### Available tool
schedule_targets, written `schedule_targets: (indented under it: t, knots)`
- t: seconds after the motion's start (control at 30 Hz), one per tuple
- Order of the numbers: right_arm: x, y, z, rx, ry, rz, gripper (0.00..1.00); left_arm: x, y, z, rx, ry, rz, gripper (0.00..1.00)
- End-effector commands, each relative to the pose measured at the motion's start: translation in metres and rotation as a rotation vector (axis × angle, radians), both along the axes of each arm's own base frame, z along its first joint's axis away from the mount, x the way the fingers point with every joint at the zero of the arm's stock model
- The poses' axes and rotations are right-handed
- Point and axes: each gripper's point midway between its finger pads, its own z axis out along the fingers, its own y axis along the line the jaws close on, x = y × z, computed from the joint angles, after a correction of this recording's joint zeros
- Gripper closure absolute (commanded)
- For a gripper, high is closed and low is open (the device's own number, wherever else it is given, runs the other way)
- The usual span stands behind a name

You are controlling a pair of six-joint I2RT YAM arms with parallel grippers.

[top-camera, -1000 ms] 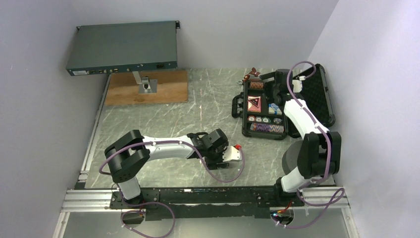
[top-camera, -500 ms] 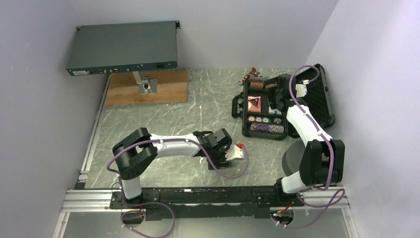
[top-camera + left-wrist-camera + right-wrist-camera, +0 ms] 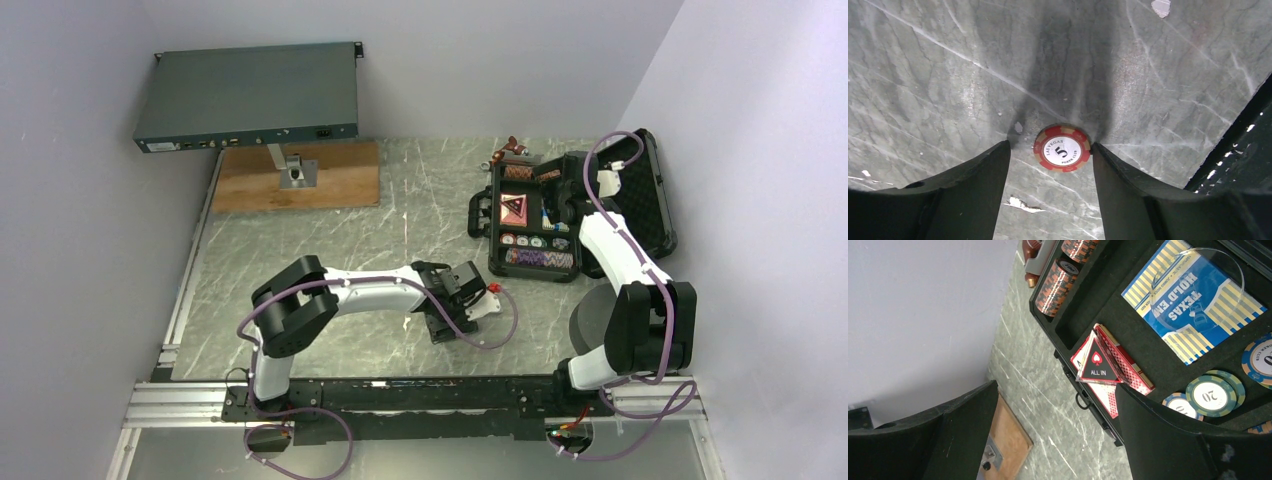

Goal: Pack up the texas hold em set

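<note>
The black case (image 3: 640,190) lies open at the back right. Its foam tray holds the red-black triangle piece (image 3: 516,207) (image 3: 1096,365), a blue card deck (image 3: 1193,310) and several chips (image 3: 1213,395). Over the tray hovers my right gripper (image 3: 565,200) (image 3: 1057,385), open and empty. A red "5" poker chip (image 3: 1062,148) (image 3: 492,290) lies flat on the table in front of the case. My left gripper (image 3: 1050,146) (image 3: 484,300) is open around it. The chip touches the right finger, and a gap shows on the left.
A grey-blue rack box (image 3: 248,97) stands on a post over a wooden board (image 3: 300,178) at the back left. A red-handled wrench (image 3: 510,150) lies behind the case. A dark edge (image 3: 1243,150) crosses the lower right of the left wrist view.
My left arm has tilted its gripper almost in place, and the red chip has stayed at its fingertips. The right gripper shifted slightly over the tray, then held still.
</note>
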Motion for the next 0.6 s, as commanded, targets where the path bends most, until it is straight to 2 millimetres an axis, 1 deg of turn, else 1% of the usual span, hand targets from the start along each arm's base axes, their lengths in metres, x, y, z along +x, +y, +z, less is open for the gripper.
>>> schedule_targets:
  t: [0.0, 0.03, 0.17, 0.23, 0.37, 0.47, 0.57]
  knots:
    - [0.000, -0.005, 0.021, -0.022, -0.049, -0.004, 0.10, -0.005, 0.020, -0.017, 0.134, -0.011, 0.076, 0.37]
    - [-0.001, -0.005, 0.021, -0.023, -0.048, -0.004, 0.10, -0.007, 0.019, -0.017, 0.134, -0.008, 0.081, 0.39]
    - [-0.002, -0.005, 0.022, -0.023, -0.051, -0.005, 0.10, -0.013, 0.013, -0.014, 0.107, 0.015, 0.081, 0.37]
    - [-0.003, -0.006, 0.022, -0.031, -0.049, -0.005, 0.10, -0.012, 0.015, -0.014, 0.119, 0.013, 0.091, 0.39]
    - [-0.005, -0.008, 0.024, -0.040, -0.053, -0.008, 0.11, -0.016, 0.022, -0.023, 0.163, 0.033, 0.104, 0.46]
    - [-0.005, -0.009, 0.025, -0.046, -0.056, -0.009, 0.11, -0.027, 0.022, -0.030, 0.175, 0.098, 0.095, 0.45]
    - [-0.005, -0.008, 0.025, -0.044, -0.060, -0.007, 0.11, -0.028, 0.024, -0.033, 0.186, 0.105, 0.098, 0.47]
